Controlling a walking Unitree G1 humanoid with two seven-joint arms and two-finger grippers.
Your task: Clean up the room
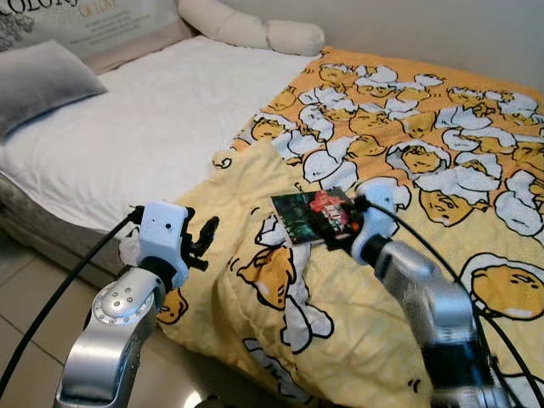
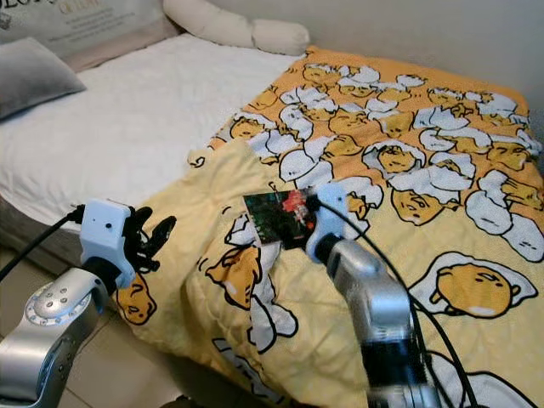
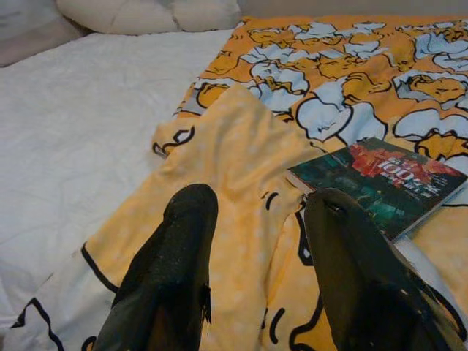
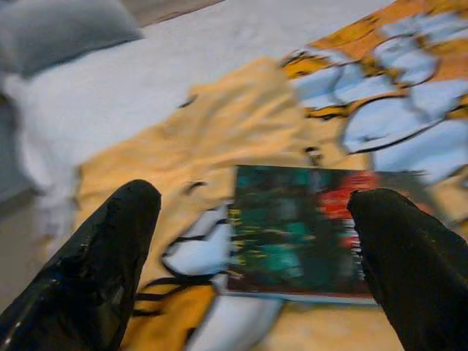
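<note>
Both grippers are spread wide and empty: right gripper poised over the book lying on the blanket, left gripper near its edge; tidying has barely started.

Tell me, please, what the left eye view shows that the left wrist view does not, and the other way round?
Left eye view alone: both silver arms, the right gripper reaching at the book's edge, the grey pillow, and the floor beside the bed.

Left wrist view alone: a close look along the left gripper, its fingers open above the blanket and short of the book.

Both: the book lying flat on the yellow cartoon blanket, the white mattress, and the cream bolster at the head of the bed.
</note>
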